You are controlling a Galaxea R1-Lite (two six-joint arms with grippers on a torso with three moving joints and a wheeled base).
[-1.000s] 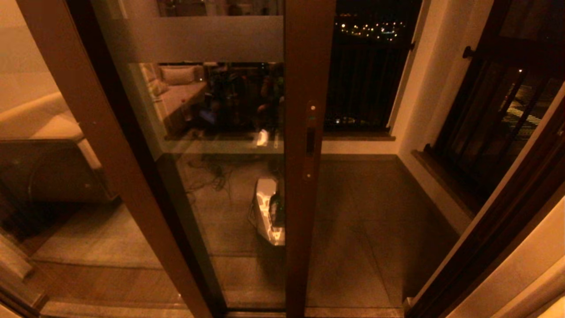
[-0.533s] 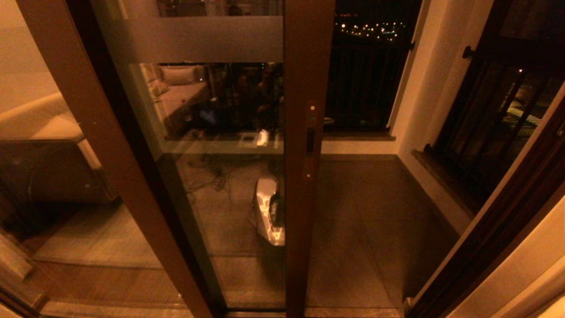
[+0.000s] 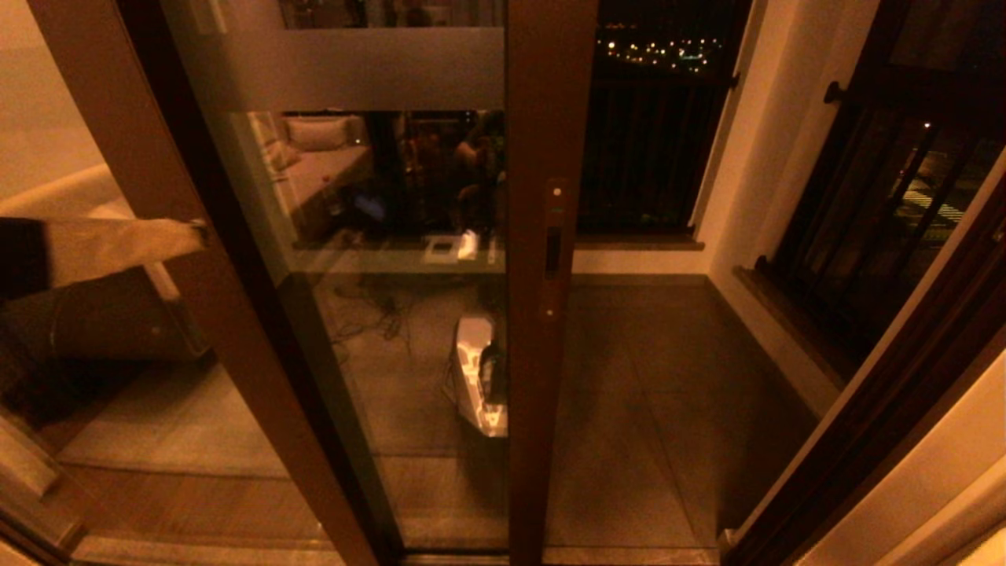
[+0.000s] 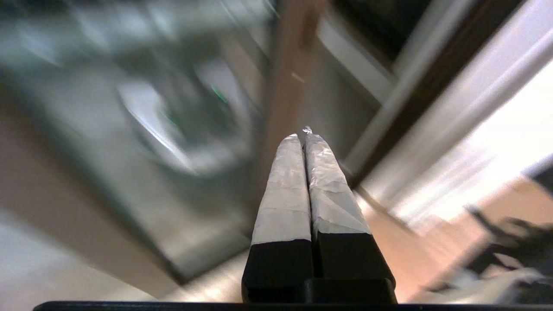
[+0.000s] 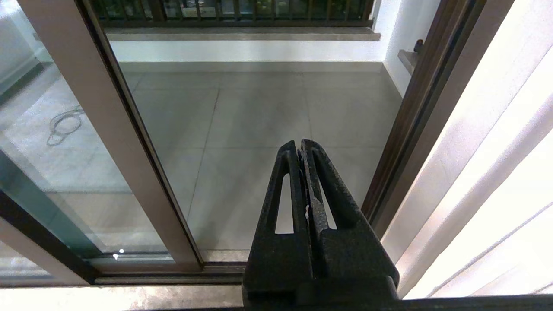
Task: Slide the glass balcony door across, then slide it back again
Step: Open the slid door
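Left gripper (image 3: pixel 192 229) fingers (image 4: pixel 287 181) pressed together — tip in front of the glass balcony door's left brown frame.

From my head view, the tall brown-framed glass balcony door (image 3: pixel 440 259) is cut off at the top edge. Left wrist view: door surroundings are motion-blurred. The tape-wrapped left gripper (image 3: pixel 189 229) enters from the left edge, arm cut off.

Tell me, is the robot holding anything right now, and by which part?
Nothing is held. The left gripper and the right gripper are both shut on nothing.
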